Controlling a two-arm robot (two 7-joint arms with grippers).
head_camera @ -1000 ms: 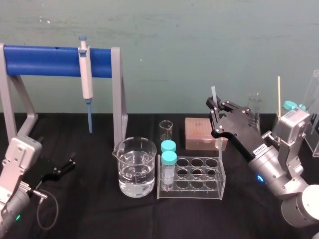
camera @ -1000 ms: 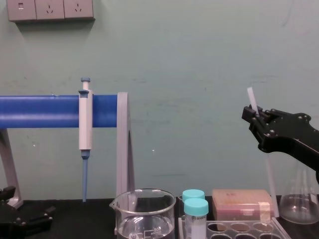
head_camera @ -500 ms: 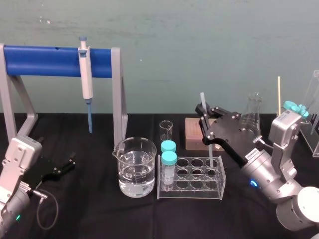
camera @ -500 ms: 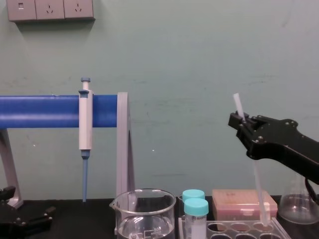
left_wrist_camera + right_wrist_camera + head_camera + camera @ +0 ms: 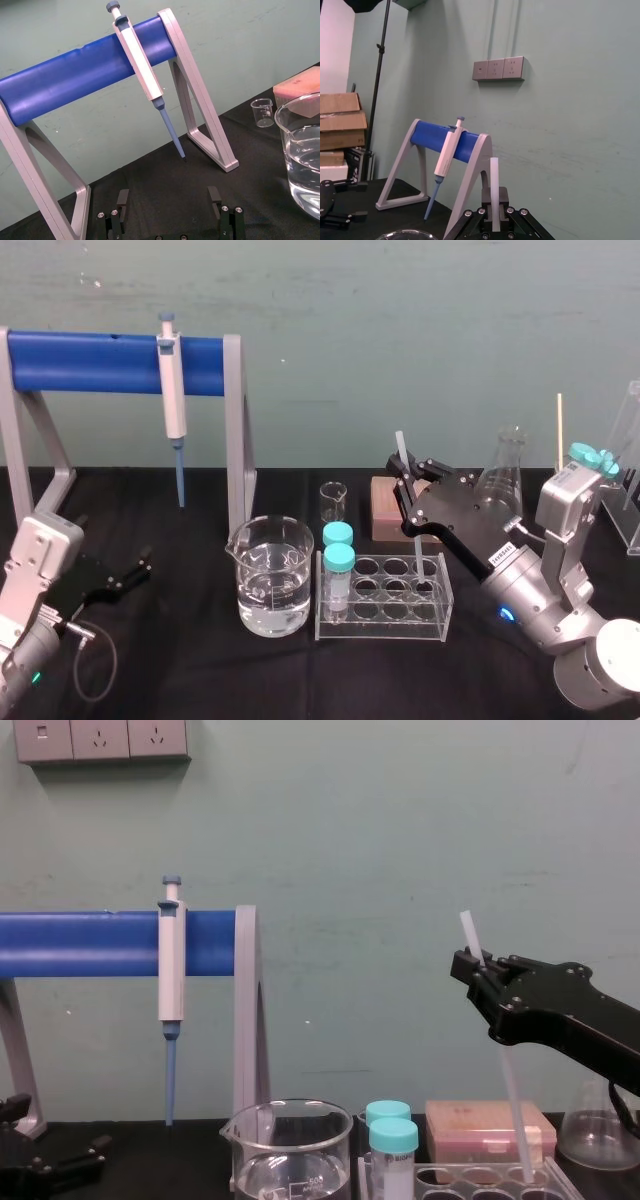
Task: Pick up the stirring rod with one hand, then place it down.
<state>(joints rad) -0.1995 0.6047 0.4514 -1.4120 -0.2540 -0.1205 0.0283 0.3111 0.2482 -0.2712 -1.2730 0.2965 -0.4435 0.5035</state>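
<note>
In the head view, the stirring rod (image 5: 401, 448) is being gripped by the right gripper (image 5: 405, 476), whose jaws are closed on it a little below its upper end. The rod is being held nearly upright, its top tilted slightly toward the robot's left. Its lower end is being shown at the right part of the clear tube rack (image 5: 436, 612) — whether it is inside a well cannot be told. The glass beaker (image 5: 270, 575) is standing just beside the rack, on its left. The left gripper (image 5: 126, 574) is being kept low over the black table (image 5: 180, 670), well apart from the rack.

In the left wrist view, the left gripper (image 5: 168, 192) is being shown with its fingers spread wide and nothing between them, facing the blue-barred stand (image 5: 75, 75) on which the pipette (image 5: 140, 60) is hanging.

In the right wrist view, the rod (image 5: 494, 182) is being clamped between the right gripper's (image 5: 494, 220) fingers, and its whitish top is sticking up above them.

In the chest view, the rod (image 5: 468, 932) is being held by the right gripper (image 5: 478, 970) — its lower part is slanting down to the top of the rack (image 5: 560, 1182), in front of the pink box (image 5: 470, 1120).
</note>
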